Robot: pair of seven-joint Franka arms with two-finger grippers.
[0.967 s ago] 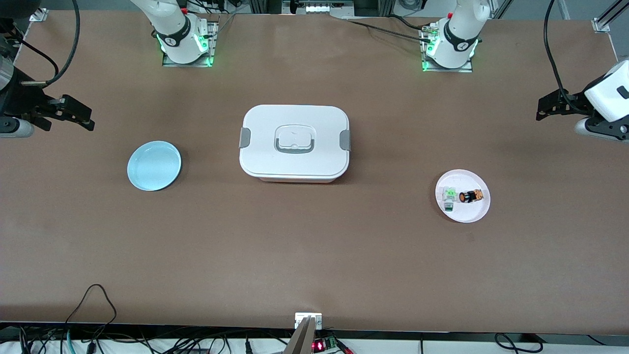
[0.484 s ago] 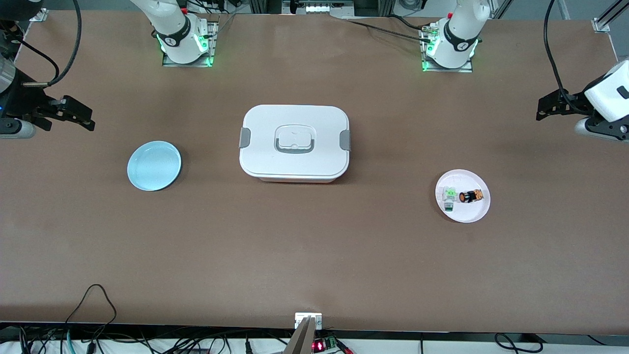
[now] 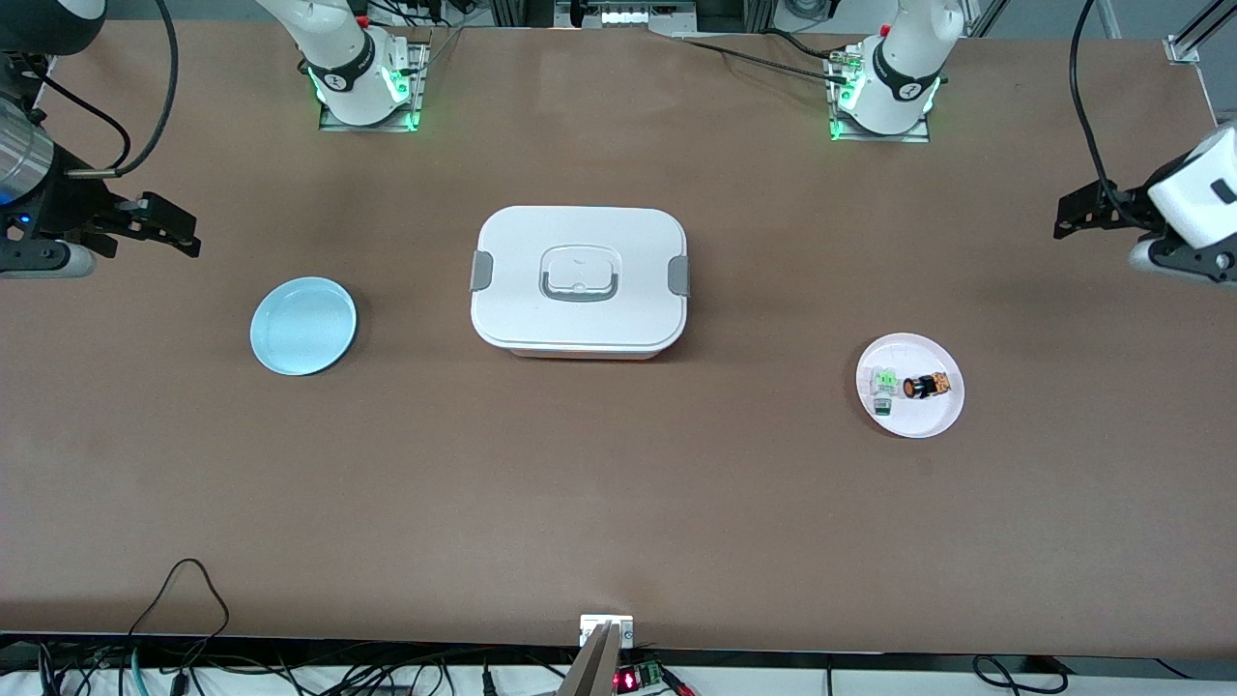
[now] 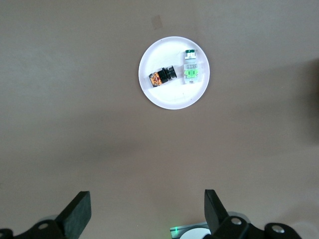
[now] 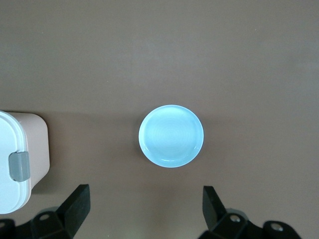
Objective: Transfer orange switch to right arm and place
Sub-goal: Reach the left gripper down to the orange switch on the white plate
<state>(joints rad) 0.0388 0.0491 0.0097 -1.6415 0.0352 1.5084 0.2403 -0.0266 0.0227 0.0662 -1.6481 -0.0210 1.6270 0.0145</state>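
The orange switch [image 3: 926,387] lies on the white plate [image 3: 933,418], touching or just beside a small white-and-green part [image 3: 881,389]. It is tiny and round, so I think it could roll or slip from my pinch, or I might bump the green part by mistake. It could also drop when I pass it across. My left claw [image 3: 1073,215] hangs over the table's [image 3: 618,503] end, spread wide and empty. My right claw [image 3: 172,230] waits over its end, spread wide too. I count one switch, one green part, two plates, white and blue [image 3: 303,326], and one white box [image 3: 580,281].
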